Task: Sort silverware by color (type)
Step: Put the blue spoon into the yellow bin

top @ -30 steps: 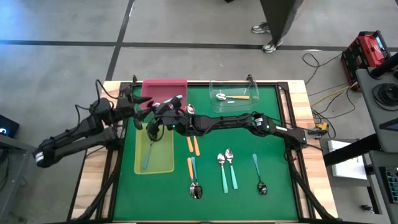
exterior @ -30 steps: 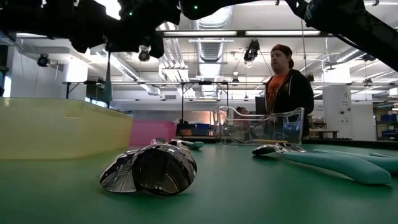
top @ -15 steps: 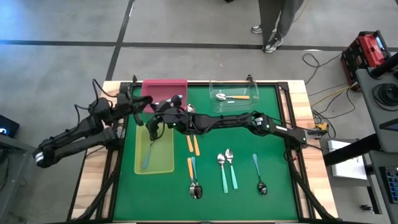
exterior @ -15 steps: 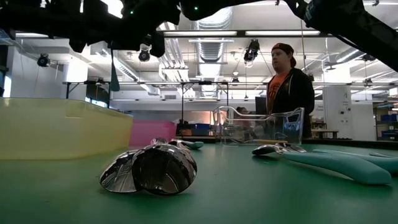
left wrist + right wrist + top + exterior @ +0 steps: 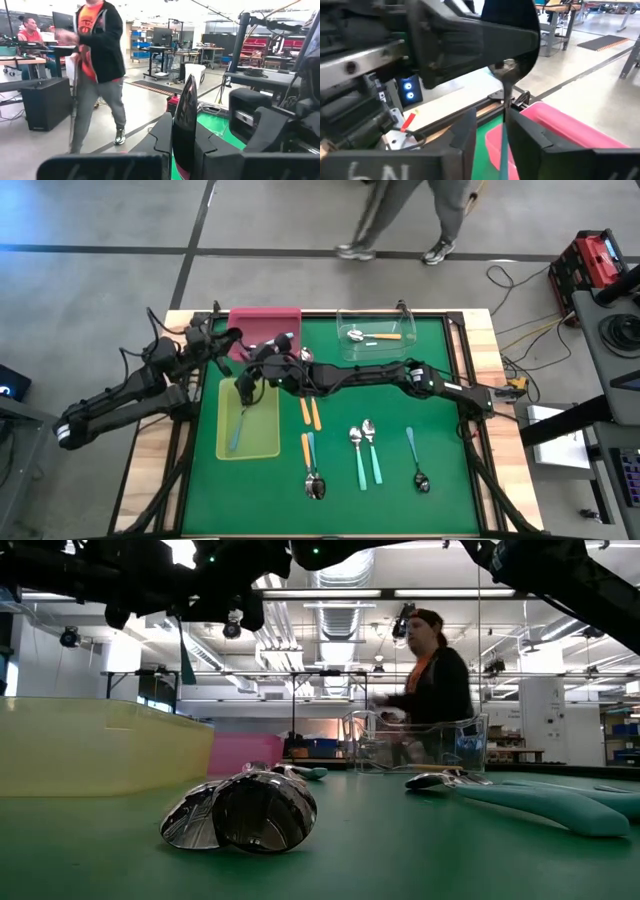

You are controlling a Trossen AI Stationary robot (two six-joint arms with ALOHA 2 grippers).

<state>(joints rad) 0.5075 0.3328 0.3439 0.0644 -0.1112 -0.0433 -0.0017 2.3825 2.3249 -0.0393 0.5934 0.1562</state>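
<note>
We see the table (image 5: 440,410) – green mat, wooden edges. On it: pink tray (image 5: 262,326), clear tray (image 5: 378,346), yellow-green tray (image 5: 258,430). Loose spoons on the mat – three orange (image 5: 311,414), teal ones (image 5: 362,455), one light blue (image 5: 416,458).

You're looking at a robotics lab: exposed ceiling ducts (image 5: 340,570), storage shelving (image 5: 142,42), monitors (image 5: 63,21), concrete floor (image 5: 300,280).

Both arms crowd the air above the yellow-green tray (image 5: 262,442) and pink tray (image 5: 262,320), blocking that corner. Open green table (image 5: 440,410) lies at the right, between the clear tray (image 5: 345,348) and scattered spoons (image 5: 365,452).
</note>
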